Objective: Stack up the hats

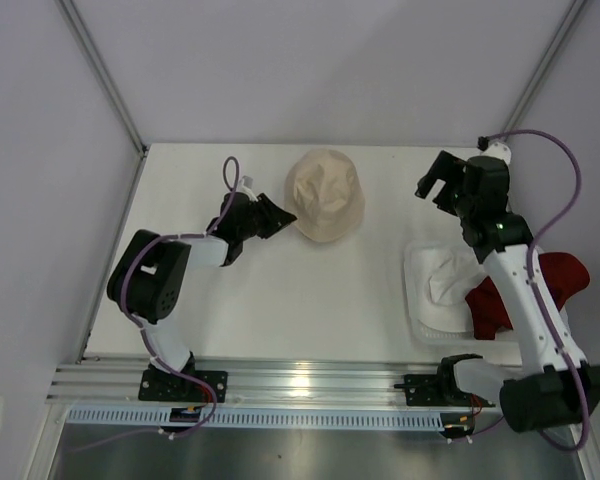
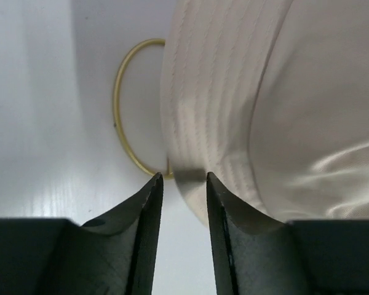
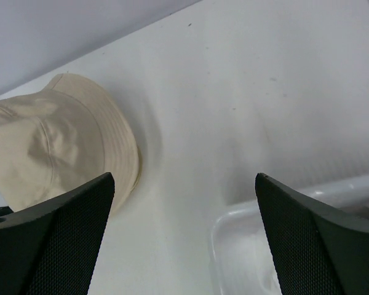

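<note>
Snag risk at cream hat point(image 2: 283, 123) brim
Left tool point(image 2: 182, 176) parted (brim unpinched at tips); snagging may drag hat off gold wire ring point(image 2: 120, 104). Right tool point(image 3: 184, 178) wide open.

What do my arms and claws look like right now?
Left arm and right arm: white links, black joint housings, a looping purple cable on each. Left claw: smooth black tapered fingers. Right claw: black fingers with a fine mesh texture.
</note>
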